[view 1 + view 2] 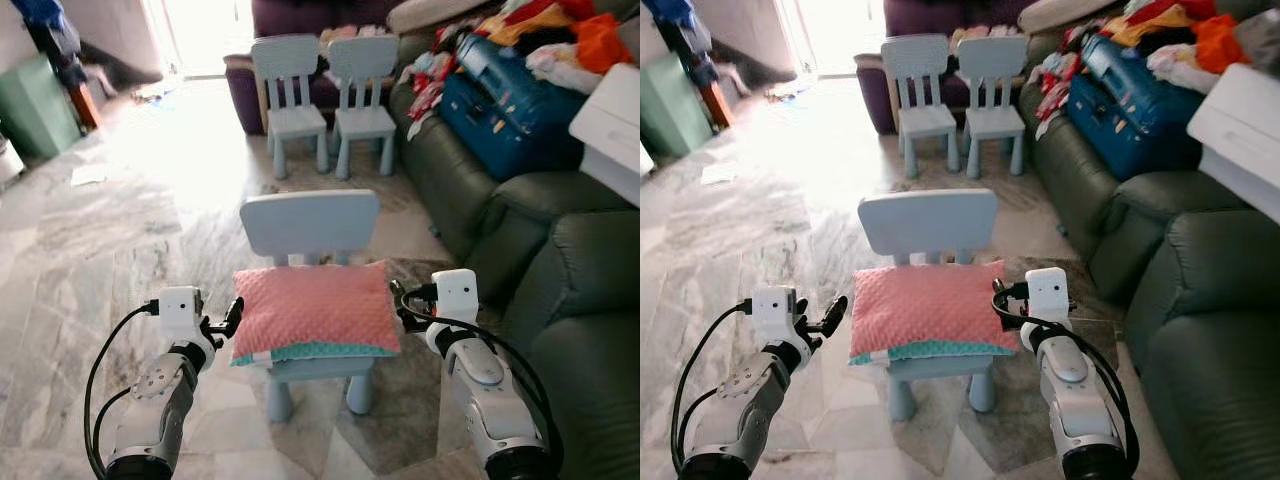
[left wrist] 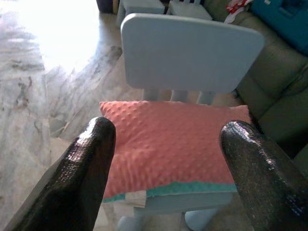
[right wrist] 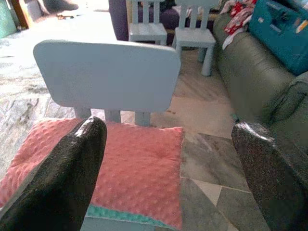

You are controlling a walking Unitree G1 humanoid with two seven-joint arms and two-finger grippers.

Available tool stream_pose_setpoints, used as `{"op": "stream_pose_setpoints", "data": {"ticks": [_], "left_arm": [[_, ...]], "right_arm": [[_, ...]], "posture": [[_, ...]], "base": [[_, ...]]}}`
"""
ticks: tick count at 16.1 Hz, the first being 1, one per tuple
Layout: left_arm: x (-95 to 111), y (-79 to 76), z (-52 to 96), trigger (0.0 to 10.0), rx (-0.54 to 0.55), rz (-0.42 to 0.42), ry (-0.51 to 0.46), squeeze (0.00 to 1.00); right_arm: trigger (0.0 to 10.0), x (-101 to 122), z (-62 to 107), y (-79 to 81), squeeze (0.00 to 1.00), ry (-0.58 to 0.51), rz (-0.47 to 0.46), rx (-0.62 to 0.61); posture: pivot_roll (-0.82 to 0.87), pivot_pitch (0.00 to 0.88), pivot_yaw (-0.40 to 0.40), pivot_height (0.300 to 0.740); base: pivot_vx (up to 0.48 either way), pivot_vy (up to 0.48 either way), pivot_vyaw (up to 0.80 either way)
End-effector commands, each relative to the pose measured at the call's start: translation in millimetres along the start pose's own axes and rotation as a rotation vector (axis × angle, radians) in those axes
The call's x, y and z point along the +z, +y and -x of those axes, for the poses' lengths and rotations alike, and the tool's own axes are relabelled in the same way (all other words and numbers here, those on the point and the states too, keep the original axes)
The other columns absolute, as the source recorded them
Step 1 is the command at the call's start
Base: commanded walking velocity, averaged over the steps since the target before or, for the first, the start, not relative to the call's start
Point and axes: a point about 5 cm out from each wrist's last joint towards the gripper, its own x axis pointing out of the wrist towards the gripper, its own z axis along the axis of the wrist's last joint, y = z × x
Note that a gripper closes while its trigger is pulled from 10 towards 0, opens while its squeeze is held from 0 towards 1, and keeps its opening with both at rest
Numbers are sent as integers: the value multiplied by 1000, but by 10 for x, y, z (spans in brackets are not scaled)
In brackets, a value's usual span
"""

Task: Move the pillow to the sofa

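- Pillow [image 1: 315, 310]: pink, dimpled, teal-edged; lies flat on the seat of the small blue chair [image 1: 310, 222], overhanging both sides.
- Left gripper [image 1: 226, 322]: just beside the pillow's left edge, fingers apart, holding nothing.
- Right gripper [image 1: 402, 303]: at the pillow's right edge, fingers apart, holding nothing.
- Step: approach, grasp not yet made. Next likely calls for closing in on both edges, lifting, then turning right.
- Sofa [image 1: 560, 300]: dark green, near the chair's right.
- Head views add two further chairs and a blue suitcase [image 1: 510, 100]; wrist views give finger spread.

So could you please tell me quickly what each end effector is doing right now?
Left end effector: open, empty, beside the pillow.
Right end effector: open, empty.
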Motion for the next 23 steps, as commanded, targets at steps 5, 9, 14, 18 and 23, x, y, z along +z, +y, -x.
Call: {"op": "stream_pose_setpoints", "data": {"ticks": [5,9,14,18,23], "left_arm": [[15,15,3,10000,1,2,-6,0],[16,14,5,10000,-1,0,-3,0],[9,21,9,10000,2,-2,7,0],[34,42,13,10000,3,-5,-3,0],[31,104,15,10000,75,-47,2,0]], "right_arm": [[10000,31,-7,19,0,-11,6,6],[10000,21,-4,25,0,-7,2,6],[10000,7,1,25,0,-4,2,4],[10000,-2,6,28,0,-2,1,2],[10000,-20,26,24,0,-3,-18,4]], "posture": [[-138,0,26,740],[-137,0,29,740],[-137,0,33,740],[-138,0,37,740],[-135,0,33,740]], "base": [[404,0,0],[395,0,0],[149,0,0],[0,0,0],[0,0,0]]}}
